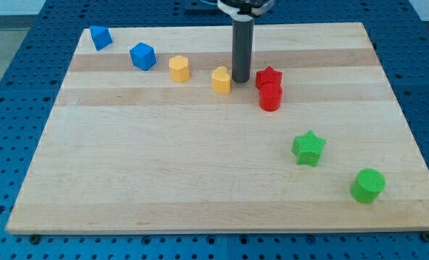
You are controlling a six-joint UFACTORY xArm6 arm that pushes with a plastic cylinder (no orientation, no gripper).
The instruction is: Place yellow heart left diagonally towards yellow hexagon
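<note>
The yellow heart (221,79) stands on the wooden board near the view's top, right of centre. The yellow hexagon (178,68) stands to its left and slightly higher in the view, a short gap away. My tip (240,80) rests on the board right against the heart's right side, between the heart and the red star (269,76).
A red cylinder (270,97) touches the red star from below. Two blue blocks (142,55) (100,37) stand at the view's top left. A green star (308,148) and a green cylinder (367,185) stand at the lower right. The board's edge (222,231) runs along the bottom.
</note>
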